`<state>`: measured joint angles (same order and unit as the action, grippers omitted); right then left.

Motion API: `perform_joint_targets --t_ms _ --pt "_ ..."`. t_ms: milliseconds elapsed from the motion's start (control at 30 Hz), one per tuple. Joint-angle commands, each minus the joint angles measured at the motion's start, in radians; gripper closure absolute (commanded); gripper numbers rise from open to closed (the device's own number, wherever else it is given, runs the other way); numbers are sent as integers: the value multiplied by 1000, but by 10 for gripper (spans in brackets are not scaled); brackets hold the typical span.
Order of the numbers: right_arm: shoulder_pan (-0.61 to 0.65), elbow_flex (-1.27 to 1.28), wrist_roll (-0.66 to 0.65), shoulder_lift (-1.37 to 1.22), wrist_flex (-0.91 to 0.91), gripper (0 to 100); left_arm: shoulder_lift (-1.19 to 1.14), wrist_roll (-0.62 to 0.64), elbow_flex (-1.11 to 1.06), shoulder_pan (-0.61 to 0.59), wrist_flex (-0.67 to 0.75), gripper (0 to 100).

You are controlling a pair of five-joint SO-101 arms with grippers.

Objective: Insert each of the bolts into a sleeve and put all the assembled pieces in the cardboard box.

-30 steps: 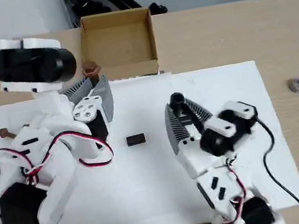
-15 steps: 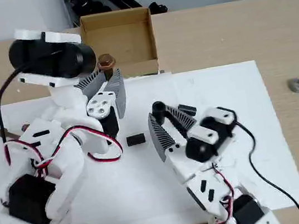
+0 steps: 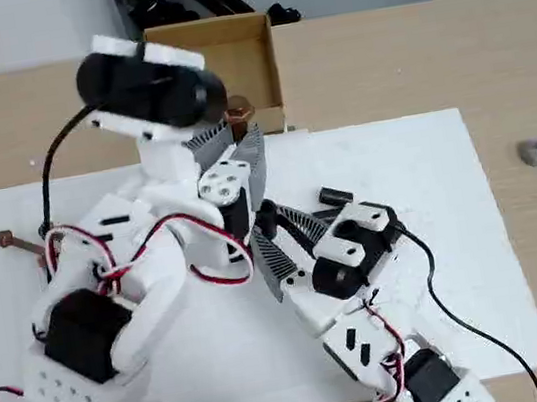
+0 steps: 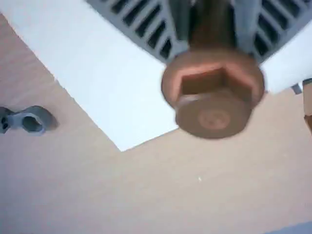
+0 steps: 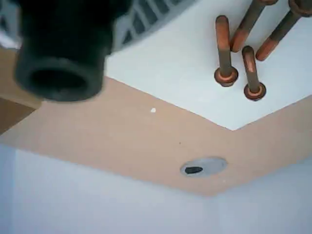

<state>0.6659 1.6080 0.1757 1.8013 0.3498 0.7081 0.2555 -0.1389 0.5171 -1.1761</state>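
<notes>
The left gripper [image 3: 235, 137] is squeezed shut on a brown bolt [image 3: 238, 114]. Its grey fingers [image 4: 141, 24] pinch the bolt's long stem. The bolt's fat head sticks out past the fingertips and sits just beside the front wall of the cardboard box [image 3: 266, 60]. The bolt's long way points at the box, head first. Its thin end is tucked back between the fingers, so I cannot see it. The right gripper [image 3: 275, 232] is clamped on a black sleeve [image 3: 265, 220]. This sleeve is farther from the box than the bolt is, on the side where the arms stand. It is near the bolt but not touching it. In the right wrist view the sleeve shows a round open hole at one end. From the high view I cannot tell just how the sleeve is tilted. The next job, I think, is to slide the bolt into that hole, so the two must line up end to end. That looks tricky, because the free end of the bolt is the head, and the head looks too wide for the hole. The left gripper is the one closer to the box. A second sleeve [image 3: 336, 195] lies loose on the white sheet [image 3: 430, 268], out in front of the box. Other bolts [image 5: 224, 48] lie on the sheet too, well apart from the box.
</notes>
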Motion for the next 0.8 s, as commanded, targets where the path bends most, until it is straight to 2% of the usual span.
perform_joint_targets --t_ms 0,767 --pt "4 -14 -11 7 -31 992 -6 -5 8 26 38 994" --pt "-1 -38 -11 10 -31 992 -3 18 -61 49 25 994"
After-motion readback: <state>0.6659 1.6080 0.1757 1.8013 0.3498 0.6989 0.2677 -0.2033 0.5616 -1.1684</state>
